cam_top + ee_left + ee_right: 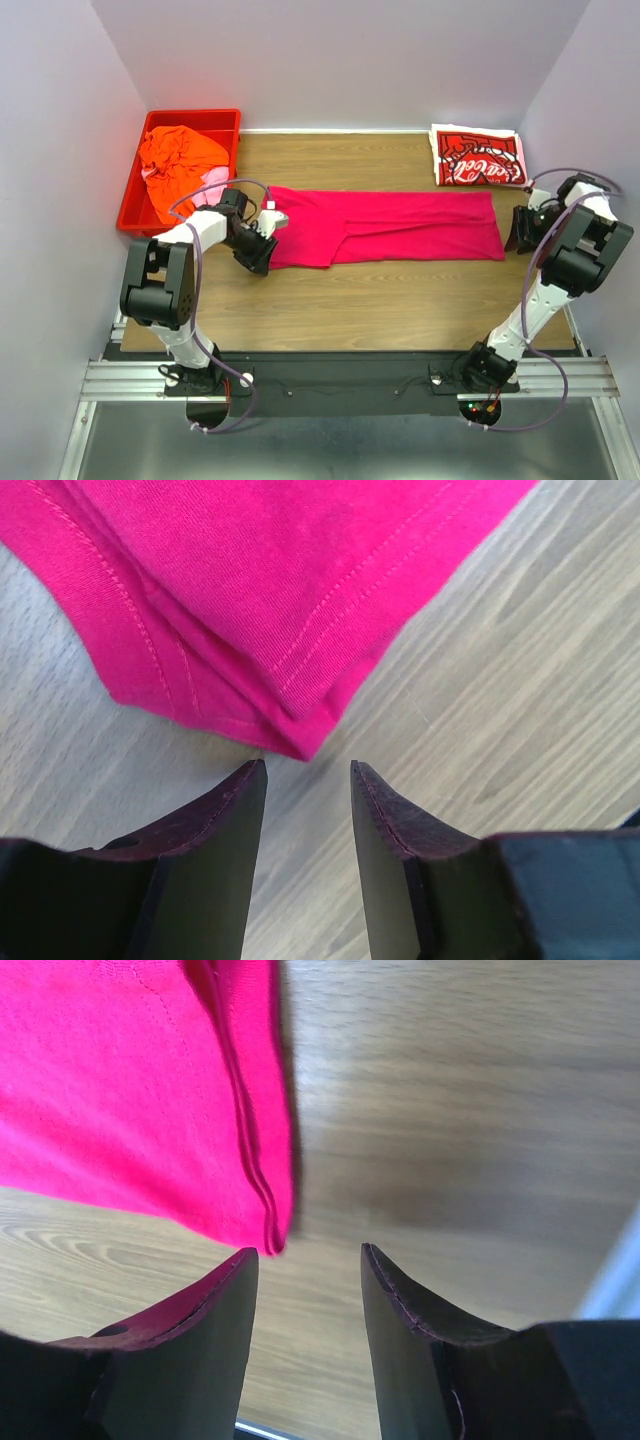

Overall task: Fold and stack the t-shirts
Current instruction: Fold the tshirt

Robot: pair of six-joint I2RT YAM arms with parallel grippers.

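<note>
Right now my left gripper stands about half open with nothing between its jaws but bare wood. At twelve o'clock, just beyond the fingertips, lies a folded corner of the magenta shirt, close but not touching. My right gripper is in the same state: jaws parted to a middling gap, nothing held, with the shirt's other end corner just off its left fingertip at about eleven o'clock.

Seen from above, the magenta shirt is a long flat band across the middle of the table, running from nine o'clock to three, with one of my hands at each end. Its hem edges seem to be stacked two or three layers deep, though the wrist views are too close for me to count them.

I judge the lengthwise fold done and the crosswise fold next. That calls for closing on a corner low enough to catch every layer, then carrying one end over to the other without dragging the band askew.

Farther out, the Coca-Cola shirt sits folded at one o'clock, probably the base of the stack. At ten o'clock the red bin holds the orange shirt and the light pink shirt, both crumpled.
</note>
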